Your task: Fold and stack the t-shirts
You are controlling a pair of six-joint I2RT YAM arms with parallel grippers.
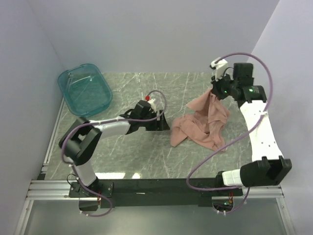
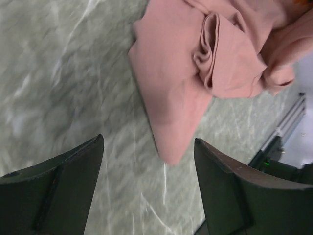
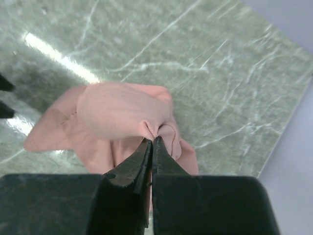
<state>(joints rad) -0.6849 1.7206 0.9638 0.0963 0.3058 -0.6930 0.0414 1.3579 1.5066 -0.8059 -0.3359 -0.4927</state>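
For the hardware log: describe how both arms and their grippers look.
Left arm and right arm: white links, black joints, lilac cables looping alongside. Left gripper and right gripper: dark wedge-shaped fingers. Right wrist shows a green light; left wrist a red tip.

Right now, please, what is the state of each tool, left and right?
Left tool: open, holding nothing.
Right tool: closed on a fold of the dusty-pink cotton t-shirt.
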